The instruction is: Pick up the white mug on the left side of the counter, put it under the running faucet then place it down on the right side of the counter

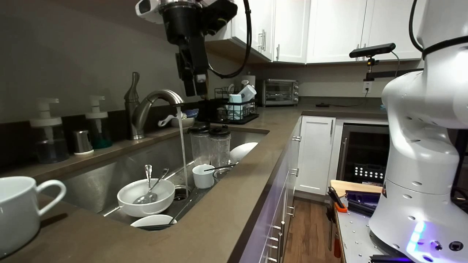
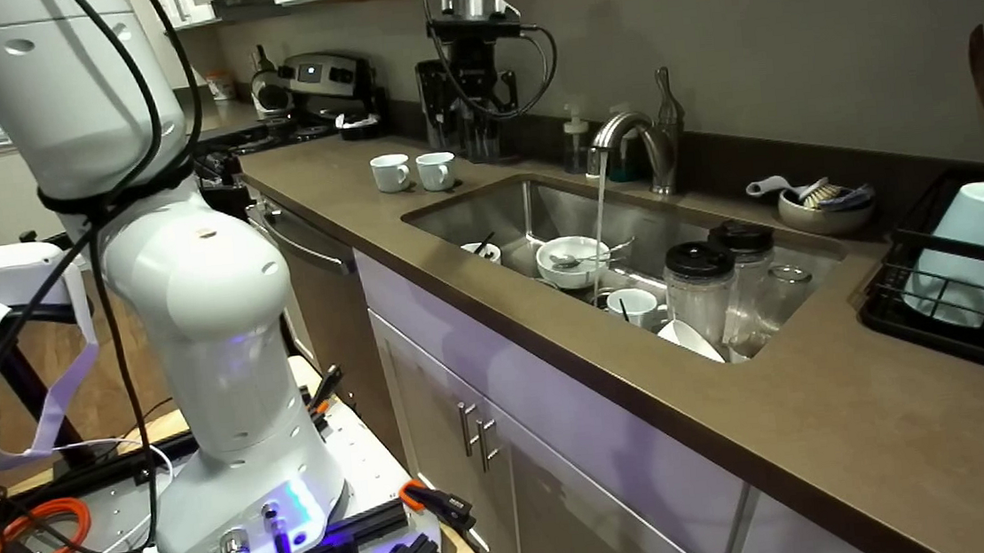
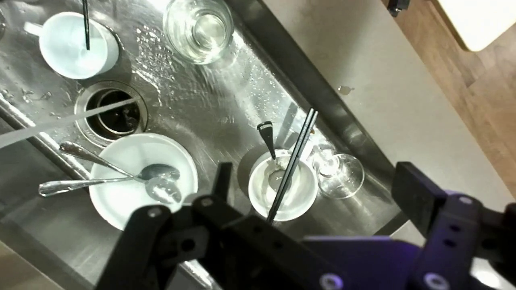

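A glossy white mug [image 1: 16,212] with a big loop handle stands upright on the counter [image 1: 252,175] near the sink, cut off by the frame edge. In an exterior view two white mugs, one [image 2: 391,174] beside another [image 2: 436,172], stand on the left of the counter [image 2: 735,407]; I cannot tell which is the same one. The silver faucet [image 1: 140,113] runs water into the sink; it also shows here [image 2: 661,155]. My gripper [image 1: 195,89] hangs above the sink area. In the wrist view my gripper [image 3: 318,189] is open, its fingers wide apart with nothing between them.
The steel sink [image 3: 209,112] holds a white bowl with spoons [image 3: 141,173], a small cup [image 3: 78,44], another with chopsticks [image 3: 282,185], glasses and lidded jars [image 2: 700,294]. A black dish rack [image 2: 931,300] and soap bottles [image 1: 47,135] stand around the sink.
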Robot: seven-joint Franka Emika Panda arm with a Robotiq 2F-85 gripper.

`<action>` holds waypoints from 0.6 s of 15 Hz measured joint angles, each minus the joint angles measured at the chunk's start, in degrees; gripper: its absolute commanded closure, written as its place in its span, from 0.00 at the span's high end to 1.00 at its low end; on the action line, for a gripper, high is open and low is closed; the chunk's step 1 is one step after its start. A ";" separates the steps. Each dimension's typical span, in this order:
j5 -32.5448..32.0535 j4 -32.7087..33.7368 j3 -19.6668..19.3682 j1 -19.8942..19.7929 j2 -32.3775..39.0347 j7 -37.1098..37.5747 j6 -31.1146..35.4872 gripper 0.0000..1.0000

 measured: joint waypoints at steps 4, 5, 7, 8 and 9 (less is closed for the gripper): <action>-0.07 0.95 0.88 0.46 3.98 -8.94 0.06 1.00; -0.15 1.51 1.40 0.54 5.28 -10.52 0.19 1.00; -1.17 2.64 2.62 0.84 7.72 -11.99 1.61 1.00; -2.12 3.14 3.18 1.24 8.88 -12.03 2.88 1.00; -2.96 3.56 3.82 1.61 10.02 -12.03 4.67 1.00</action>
